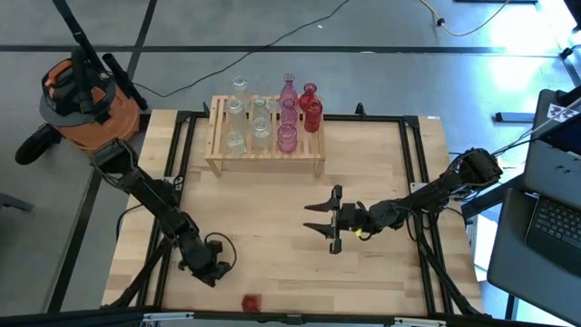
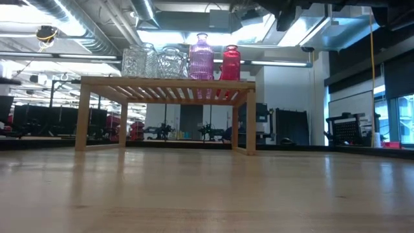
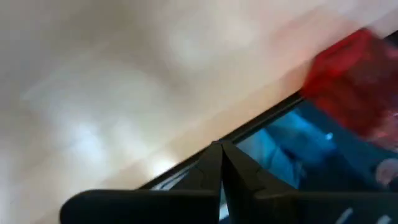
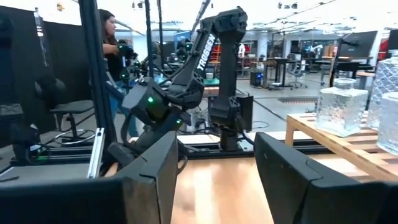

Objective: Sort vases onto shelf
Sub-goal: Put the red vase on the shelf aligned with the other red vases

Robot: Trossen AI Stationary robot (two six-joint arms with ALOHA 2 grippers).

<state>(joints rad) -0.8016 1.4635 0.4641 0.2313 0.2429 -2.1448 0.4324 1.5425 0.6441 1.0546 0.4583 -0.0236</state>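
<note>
The wooden shelf (image 1: 263, 163) stands at the table's far side, with its legs on the tabletop (image 2: 168, 84). Clear vases (image 1: 247, 118) (image 2: 152, 61), pink vases (image 1: 288, 113) (image 2: 201, 58) and red vases (image 1: 310, 107) (image 2: 231, 63) stand upright on its slats. A small red block (image 1: 251, 301) (image 3: 351, 78) sits at the table's near edge. My left gripper (image 1: 221, 269) (image 3: 221, 158) is shut, low over the near left of the table, a little left of that block. My right gripper (image 1: 313, 218) (image 4: 214, 162) is open and empty at mid-table, with its fingers pointing left.
A black frame runs along the table's edges (image 1: 413, 163). An orange-and-grey vacuum (image 1: 86, 95) stands off the far left corner. A laptop (image 1: 554, 227) sits to the right of the table. In the right wrist view a person (image 4: 115, 50) stands in the room behind my left arm.
</note>
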